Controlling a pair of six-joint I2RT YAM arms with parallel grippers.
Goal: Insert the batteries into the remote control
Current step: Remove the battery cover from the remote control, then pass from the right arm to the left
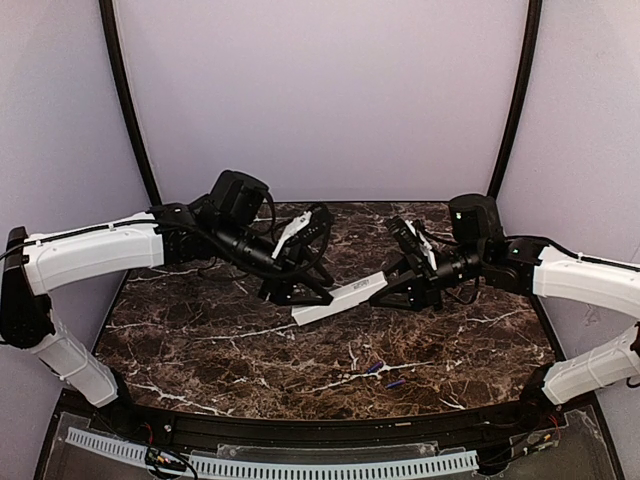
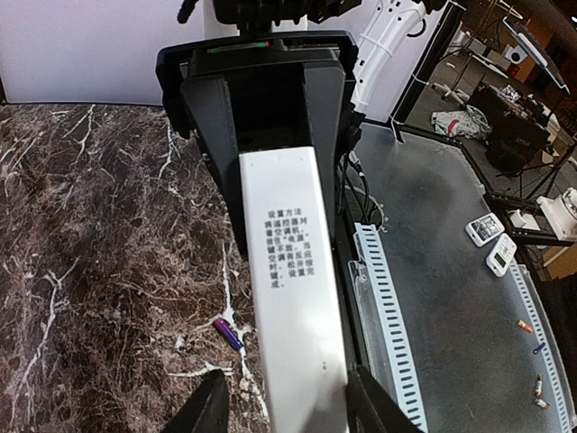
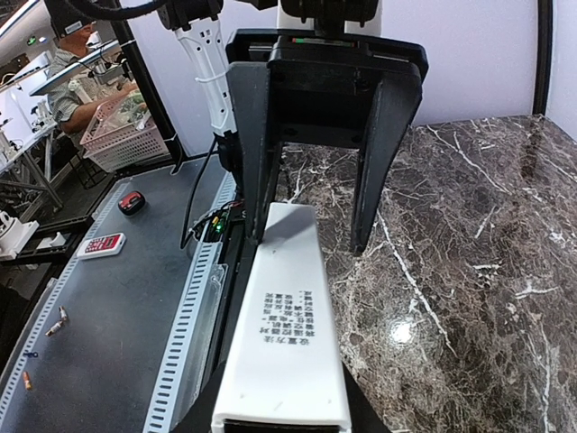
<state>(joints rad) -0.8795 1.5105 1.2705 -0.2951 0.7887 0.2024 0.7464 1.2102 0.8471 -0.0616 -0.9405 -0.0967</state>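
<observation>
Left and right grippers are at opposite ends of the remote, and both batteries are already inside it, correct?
No. The left gripper and right gripper are at opposite ends of the remote control, but both batteries lie loose on the table, near its front edge; the top view shows it.

Two white-shelled arms (image 1: pixel 95 255), black joints and black wrist housings, loose black cables (image 1: pixel 215 243) alongside.

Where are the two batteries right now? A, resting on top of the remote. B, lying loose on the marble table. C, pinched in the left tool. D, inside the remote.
B: both batteries lie loose on the marble table near its front edge, apart from the remote control.
</observation>
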